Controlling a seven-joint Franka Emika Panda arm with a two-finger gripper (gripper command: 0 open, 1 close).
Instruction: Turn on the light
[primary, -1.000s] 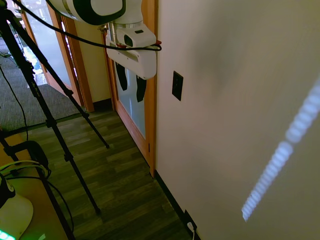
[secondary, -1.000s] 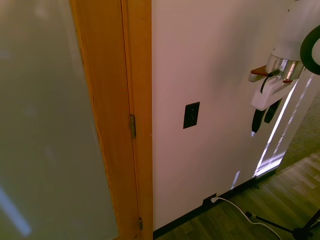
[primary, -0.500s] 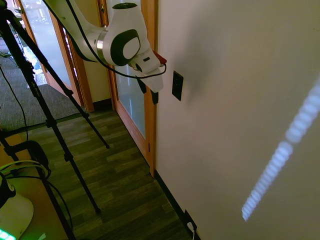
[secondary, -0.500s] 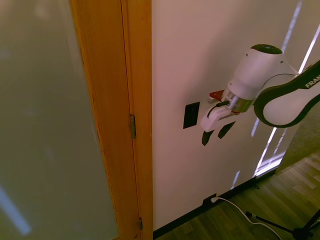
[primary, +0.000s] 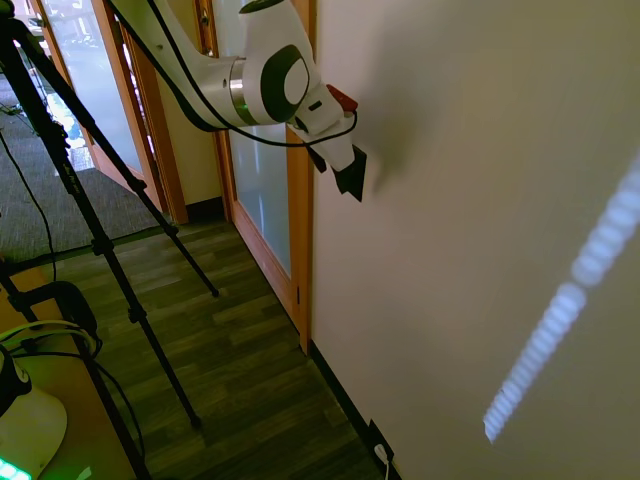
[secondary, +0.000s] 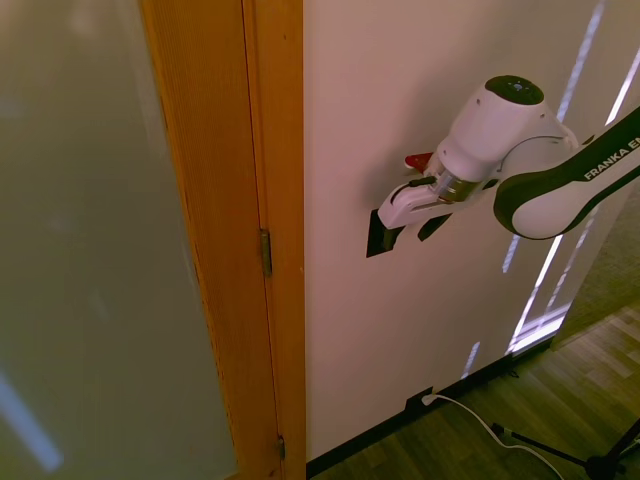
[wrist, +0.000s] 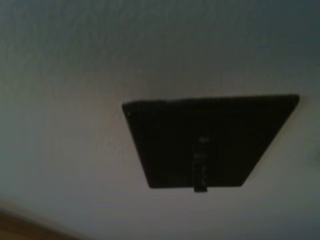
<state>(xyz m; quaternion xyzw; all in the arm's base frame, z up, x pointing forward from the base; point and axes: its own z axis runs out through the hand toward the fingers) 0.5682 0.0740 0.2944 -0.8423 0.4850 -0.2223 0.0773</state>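
Item: black switch plate (secondary: 378, 238) on the white wall (secondary: 340, 120), just at the 3 o'clock side of the wooden door frame (secondary: 270, 200); in the wrist view the plate (wrist: 210, 142) fills the centre with its small toggle (wrist: 200, 170) showing. Item: end effector (secondary: 412, 228), at the plate's 2 o'clock corner and partly covering it; fingers look slightly parted and grasp nothing, though whether they touch the plate you cannot tell. Risks for you: a fingertip may land on the flat plate beside the toggle and press uselessly; a skewed approach could slide off onto bare wall; pushing too hard into the rigid wall would strain the wrist; a stroke in the wrong direction leaves the light off.
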